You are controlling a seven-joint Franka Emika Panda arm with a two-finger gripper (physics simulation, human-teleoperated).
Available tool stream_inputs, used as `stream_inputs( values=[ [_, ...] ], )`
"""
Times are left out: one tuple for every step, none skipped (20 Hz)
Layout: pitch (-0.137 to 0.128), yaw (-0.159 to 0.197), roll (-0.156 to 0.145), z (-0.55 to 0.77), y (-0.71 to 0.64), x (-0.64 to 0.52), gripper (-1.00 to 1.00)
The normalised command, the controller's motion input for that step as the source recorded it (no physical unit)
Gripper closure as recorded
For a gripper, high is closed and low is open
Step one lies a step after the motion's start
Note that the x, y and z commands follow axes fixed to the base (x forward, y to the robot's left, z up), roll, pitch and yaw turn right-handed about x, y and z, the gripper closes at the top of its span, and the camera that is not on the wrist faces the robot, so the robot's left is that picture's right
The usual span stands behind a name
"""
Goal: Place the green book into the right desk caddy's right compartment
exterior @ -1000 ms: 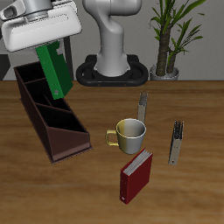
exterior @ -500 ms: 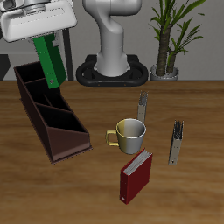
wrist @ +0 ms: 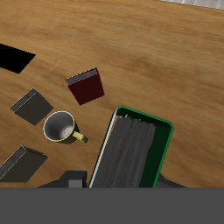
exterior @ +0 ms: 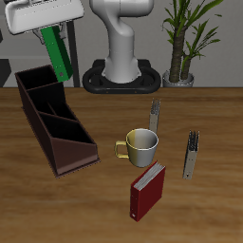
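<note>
Exterior view: tool [exterior: 49,34] clamped on the green book [exterior: 54,52], held tilted in the air above the back end of the right desk caddy [exterior: 54,121], at 10 o'clock from the mug [exterior: 140,144].

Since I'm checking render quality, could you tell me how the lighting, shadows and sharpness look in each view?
Exterior view: even, soft light, no glare; the mug and red book cast no visible shadows on the table; everything sharp, though the gripper is cropped by the frame. Wrist view: equally flat light, the green book close and sharp, with a plain grey band along one edge.
</note>
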Motion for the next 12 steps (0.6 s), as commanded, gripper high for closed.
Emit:
stream_inputs(
  values=[
    [-0.014, 0.103, -0.015, 0.20, 0.02, -0.38, 1.00],
    [0.021, 0.092, -0.006, 0.17, 0.00, -0.34, 1.00],
    [-0.021, 0.078, 0.012, 0.17, -0.01, -0.38, 1.00],
    [0.013, 0.126, -0.018, 0.12, 0.03, -0.41, 1.00],
    [0.000, 0.000, 0.000, 0.00, 0.00, 0.00, 1.00],
    [-0.007, 0.201, -0.001, 0.08, -0.04, -0.77, 1.00],
    [0.012, 0.068, -0.015, -0.03, -0.07, 0.00, 1.00],
    [0.000, 0.000, 0.000, 0.00, 0.00, 0.00, 1.00],
    [0.039, 0.177, -0.044, -0.14, -0.28, -0.51, 1.00],
    [0.003, 0.206, -0.086, -0.15, -0.31, -0.29, 1.00],
    [0.000, 0.000, 0.000, 0.00, -0.02, 0.07, 1.00],
    [0.068, 0.009, -0.044, -0.09, -0.27, -0.18, 1.00]
  ],
)
